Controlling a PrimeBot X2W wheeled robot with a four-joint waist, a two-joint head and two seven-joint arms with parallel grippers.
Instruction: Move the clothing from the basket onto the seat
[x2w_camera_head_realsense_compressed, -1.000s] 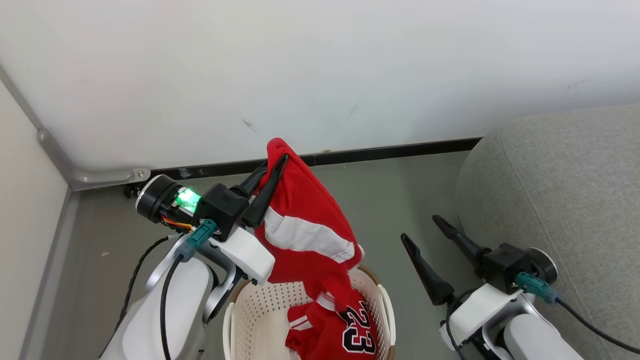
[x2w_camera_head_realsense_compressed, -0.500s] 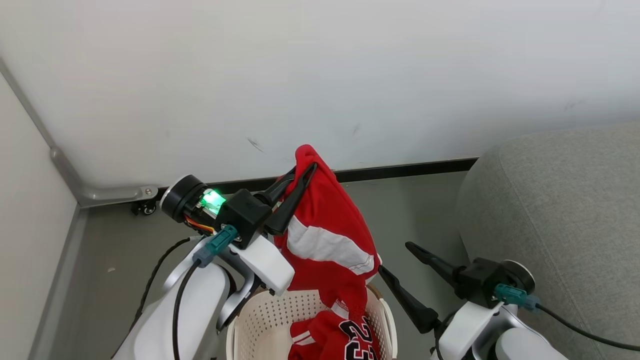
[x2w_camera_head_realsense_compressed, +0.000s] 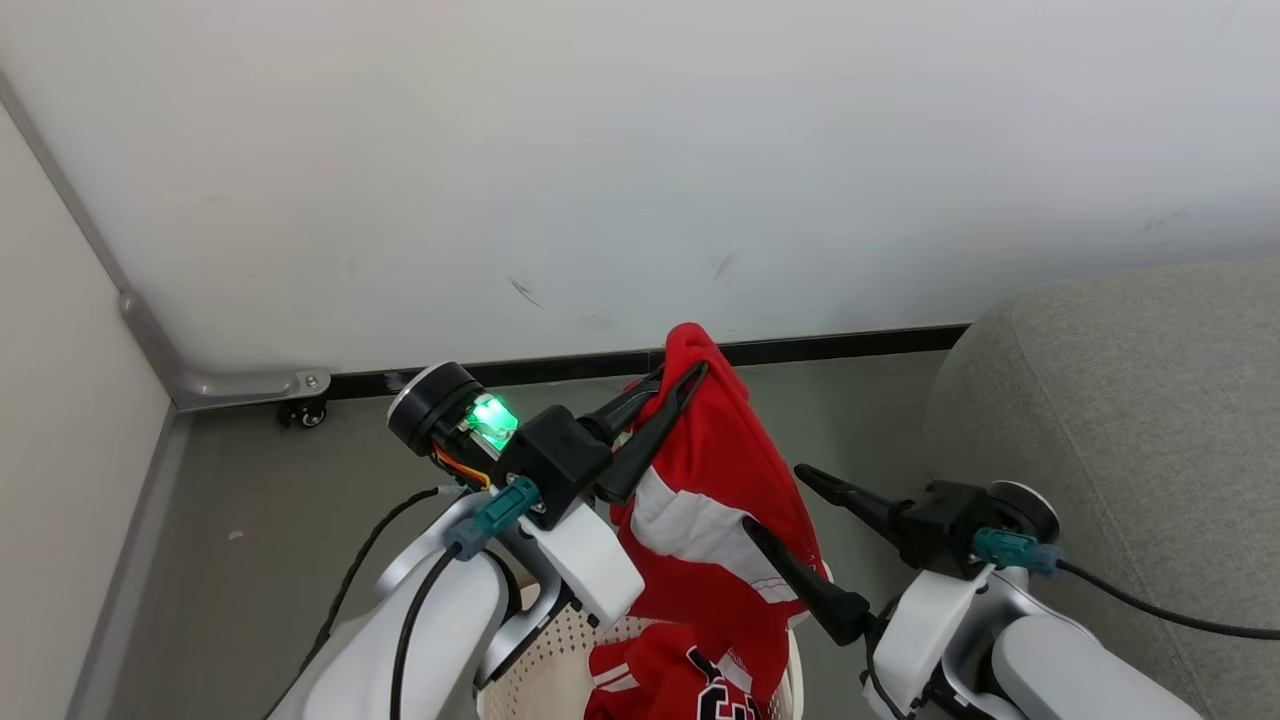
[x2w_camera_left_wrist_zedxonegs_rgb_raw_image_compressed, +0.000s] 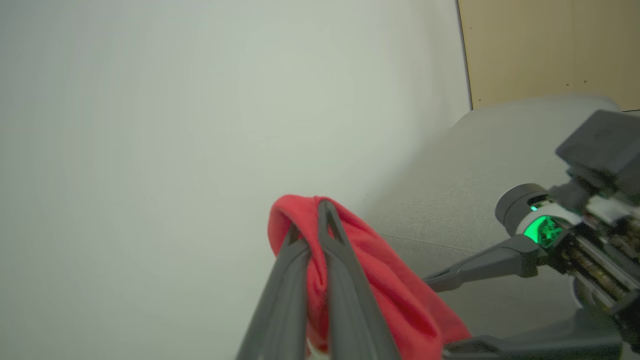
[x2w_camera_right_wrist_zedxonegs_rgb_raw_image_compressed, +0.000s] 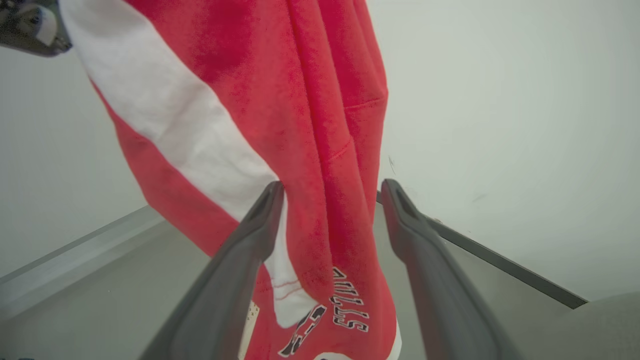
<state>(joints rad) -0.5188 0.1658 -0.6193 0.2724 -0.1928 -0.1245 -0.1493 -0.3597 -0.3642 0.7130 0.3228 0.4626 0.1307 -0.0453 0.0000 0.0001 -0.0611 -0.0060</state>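
Since my right gripper (x2w_camera_head_realsense_compressed: 775, 497) has swung in, fingers apart astride the red basketball garment (x2w_camera_head_realsense_compressed: 700, 470) that my left gripper (x2w_camera_head_realsense_compressed: 683, 372) clamps at frame centre above the basket (x2w_camera_head_realsense_compressed: 540, 690), I expect a hand-over from my left gripper to my right.

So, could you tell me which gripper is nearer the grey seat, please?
Right. The right gripper is close beside the seat, jaws open; the left gripper, jaws shut on the red clothing, is farther from it, beyond the right one.
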